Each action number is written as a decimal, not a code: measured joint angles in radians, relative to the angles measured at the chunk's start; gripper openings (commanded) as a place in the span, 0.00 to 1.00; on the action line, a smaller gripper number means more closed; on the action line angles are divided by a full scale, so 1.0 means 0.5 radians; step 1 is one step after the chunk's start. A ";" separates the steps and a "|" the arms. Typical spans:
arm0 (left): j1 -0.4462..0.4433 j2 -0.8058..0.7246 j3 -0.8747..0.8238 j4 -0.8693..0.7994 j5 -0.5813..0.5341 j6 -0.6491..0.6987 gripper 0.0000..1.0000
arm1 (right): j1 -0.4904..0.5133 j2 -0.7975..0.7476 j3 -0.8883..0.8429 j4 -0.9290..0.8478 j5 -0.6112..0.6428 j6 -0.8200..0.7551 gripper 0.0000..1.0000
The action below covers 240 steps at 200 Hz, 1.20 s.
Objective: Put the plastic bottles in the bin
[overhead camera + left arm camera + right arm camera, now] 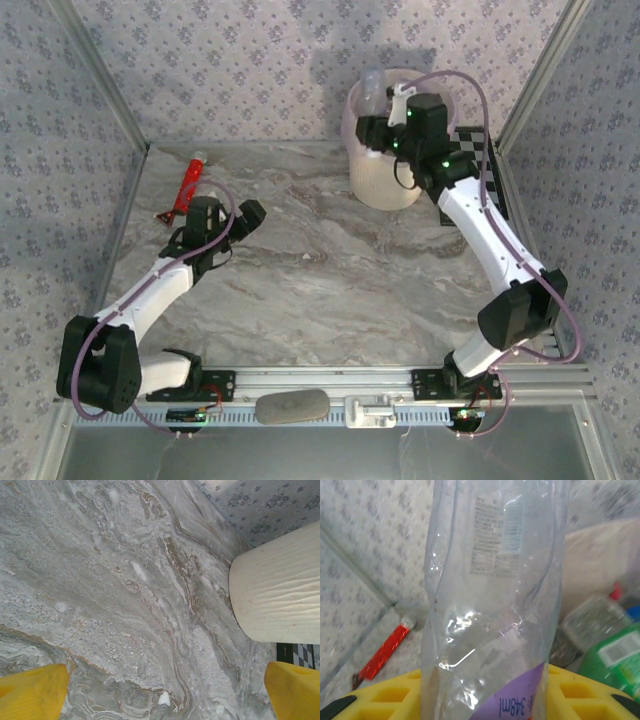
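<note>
The right jaws are clamped shut on a clear plastic bottle [495,605]. It is crumpled, with a printed label and a purple band low down between the yellow pads [385,695]. Seen from above, these jaws hold the bottle over the mouth of the bin [385,185], close to its rim. Below and to the right of the jaws, more bottles lie inside the bin, among them a green bottle [615,660] and a second clear bottle [590,620]. Far off to the left of the jaws, a red tube [385,652] lies on the table by the wall.

The left jaws stand wide open and hold nothing, their yellow fingertips [30,692] hovering over the bare marble table [125,580]. The bin stands ahead and to their right, well apart from them, with a checkerboard [300,655] just beside it.
</note>
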 measured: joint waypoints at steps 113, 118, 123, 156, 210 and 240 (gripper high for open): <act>0.021 -0.127 -0.085 -0.053 0.000 0.060 1.00 | -0.110 0.808 0.866 -0.294 0.272 0.059 0.50; 0.021 -0.127 -0.085 -0.053 0.000 0.061 1.00 | -0.111 0.812 0.866 -0.308 0.276 0.060 0.50; 0.021 -0.127 -0.085 -0.053 -0.001 0.064 1.00 | -0.113 0.815 0.866 -0.319 0.278 0.060 0.51; 0.021 -0.127 -0.085 -0.053 0.000 0.069 1.00 | -0.113 0.818 0.865 -0.352 0.286 0.064 0.57; 0.021 -0.127 -0.085 -0.053 0.000 0.068 1.00 | -0.108 0.809 0.864 -0.343 0.299 0.060 0.74; 0.021 -0.126 -0.085 -0.053 -0.001 0.068 1.00 | -0.108 0.748 0.819 -0.344 0.361 0.042 0.76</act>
